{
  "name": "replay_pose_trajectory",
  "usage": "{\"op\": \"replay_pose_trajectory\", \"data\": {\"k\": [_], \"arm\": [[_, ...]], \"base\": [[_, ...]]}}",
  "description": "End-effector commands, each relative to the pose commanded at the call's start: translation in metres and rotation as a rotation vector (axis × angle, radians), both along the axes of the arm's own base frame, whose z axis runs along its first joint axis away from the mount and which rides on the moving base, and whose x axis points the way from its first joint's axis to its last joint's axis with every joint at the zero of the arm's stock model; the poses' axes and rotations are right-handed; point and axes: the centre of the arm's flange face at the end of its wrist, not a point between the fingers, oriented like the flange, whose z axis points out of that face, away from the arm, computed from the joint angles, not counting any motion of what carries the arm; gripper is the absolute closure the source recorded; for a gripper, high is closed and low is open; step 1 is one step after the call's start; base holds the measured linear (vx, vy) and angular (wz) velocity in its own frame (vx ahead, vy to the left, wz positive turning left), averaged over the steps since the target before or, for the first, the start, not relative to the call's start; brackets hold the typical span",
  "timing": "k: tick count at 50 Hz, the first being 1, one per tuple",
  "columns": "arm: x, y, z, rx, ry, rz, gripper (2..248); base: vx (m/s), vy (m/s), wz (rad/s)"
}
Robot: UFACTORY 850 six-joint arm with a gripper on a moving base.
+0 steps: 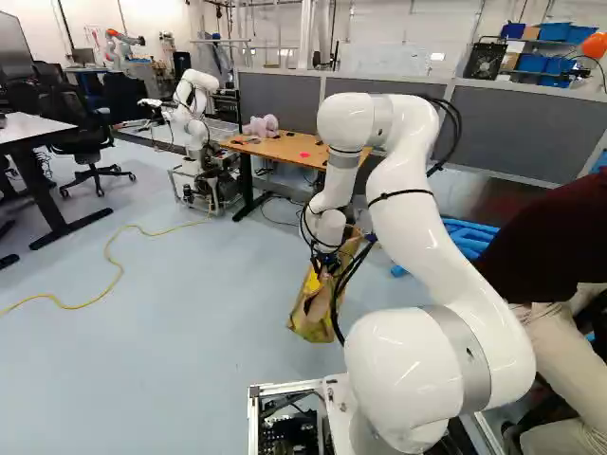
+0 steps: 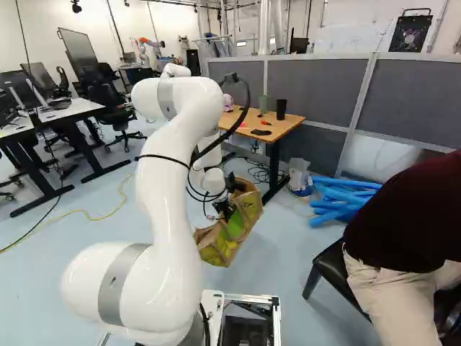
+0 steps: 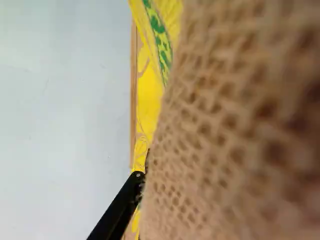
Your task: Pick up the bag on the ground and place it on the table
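Bag [image 1: 311, 324] and pincer [image 1: 325, 263] meet short of the wooden bench [image 1: 285, 147] in the left base view. In the right base view they overlap, so securing and lifting seems the step. Weave crowds the wrist view; I cannot tell the grip, so confirm it before raising toward the bench.

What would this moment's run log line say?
Bag: tilted, not on table | Gripper: at bag's upper part | Grip: cannot tell | Clearance above floor: cannot tell
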Motion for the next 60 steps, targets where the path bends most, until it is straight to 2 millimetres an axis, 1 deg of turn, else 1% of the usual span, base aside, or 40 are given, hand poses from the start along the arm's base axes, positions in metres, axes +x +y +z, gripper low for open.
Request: {"op": "replay_pose_trajectory", "data": {"k": [27,60], "arm": [[-0.008,0.0,0.04,-0.051,-0.029,0.268,228],[-0.02,0.0,0.087,-0.063,-0.082,0.286,228]], "base": [[0.0,0.0,0.0],[0.0,0.0,0.0]]}}
